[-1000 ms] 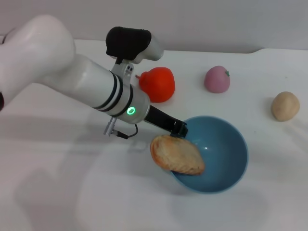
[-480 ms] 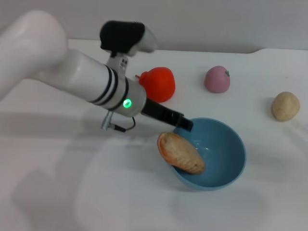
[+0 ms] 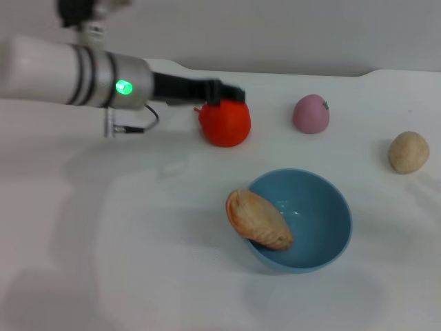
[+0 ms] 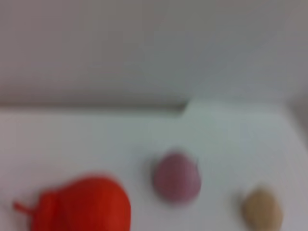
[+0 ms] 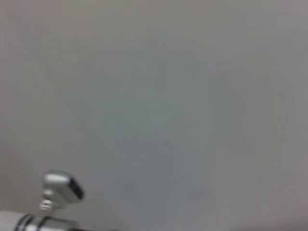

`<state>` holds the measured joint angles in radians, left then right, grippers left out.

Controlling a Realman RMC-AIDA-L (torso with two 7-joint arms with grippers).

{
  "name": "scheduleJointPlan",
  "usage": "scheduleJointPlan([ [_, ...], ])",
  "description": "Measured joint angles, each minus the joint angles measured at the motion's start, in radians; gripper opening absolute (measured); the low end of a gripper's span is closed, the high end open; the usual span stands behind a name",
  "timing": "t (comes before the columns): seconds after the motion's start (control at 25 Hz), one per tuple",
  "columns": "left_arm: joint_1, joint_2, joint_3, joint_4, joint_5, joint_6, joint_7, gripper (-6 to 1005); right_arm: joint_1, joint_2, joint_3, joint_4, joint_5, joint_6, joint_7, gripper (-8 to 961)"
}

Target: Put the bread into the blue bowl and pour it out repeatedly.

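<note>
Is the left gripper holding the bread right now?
No: the bread leans on the blue bowl's rim, while the left gripper is away from it, near the red fruit.

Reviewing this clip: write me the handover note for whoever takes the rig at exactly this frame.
Left gripper: raised near the red fruit, holding nothing; jaws unclear.
Right gripper: not in view.
Bread: leaning on the near-left rim of the blue bowl, partly inside, one end sticking out over the edge.
Done: bread placed at the bowl.
Left: check that it sits fully in, then tip the bowl to pour it out and repeat.
</note>
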<state>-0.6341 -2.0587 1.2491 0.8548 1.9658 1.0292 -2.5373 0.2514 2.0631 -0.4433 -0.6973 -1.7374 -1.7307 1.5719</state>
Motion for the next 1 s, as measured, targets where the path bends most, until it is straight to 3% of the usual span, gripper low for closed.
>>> scheduleJointPlan([
  [0.2, 0.099, 0.000, -0.178, -0.073, -0.364, 0.046, 0.255, 519, -0.002, 0.000, 0.000, 0.045, 0.001, 0.074, -0.013, 508],
  [0.4, 0.168, 0.004, -0.378, -0.245, -0.641, 0.178, 0.520, 517, -0.003, -0.001, 0.000, 0.073, 0.008, 0.144, -0.015, 508],
  [0.44, 0.189, 0.003, -0.465, -0.302, -0.699, 0.228, 0.608, 516, -0.004, 0.000, 0.000, 0.075, 0.010, 0.160, -0.015, 508],
  [0.6, 0.214, 0.002, -0.537, -0.349, -0.752, 0.264, 0.708, 515, -0.004, 0.002, 0.014, 0.103, 0.024, 0.209, -0.047, 508],
  [0.64, 0.245, -0.001, -0.583, -0.375, -0.795, 0.275, 0.813, 515, -0.005, 0.002, 0.030, 0.127, 0.043, 0.222, -0.094, 508],
  [0.8, 0.301, -0.009, -0.614, -0.442, -0.880, 0.271, 1.141, 515, -0.011, 0.004, 0.109, 0.243, 0.138, 0.252, -0.347, 508],
  [1.0, 0.312, -0.009, -0.617, -0.638, -1.032, 0.307, 1.642, 514, -0.035, 0.008, 0.193, 0.414, 0.302, 0.262, -0.737, 508],
])
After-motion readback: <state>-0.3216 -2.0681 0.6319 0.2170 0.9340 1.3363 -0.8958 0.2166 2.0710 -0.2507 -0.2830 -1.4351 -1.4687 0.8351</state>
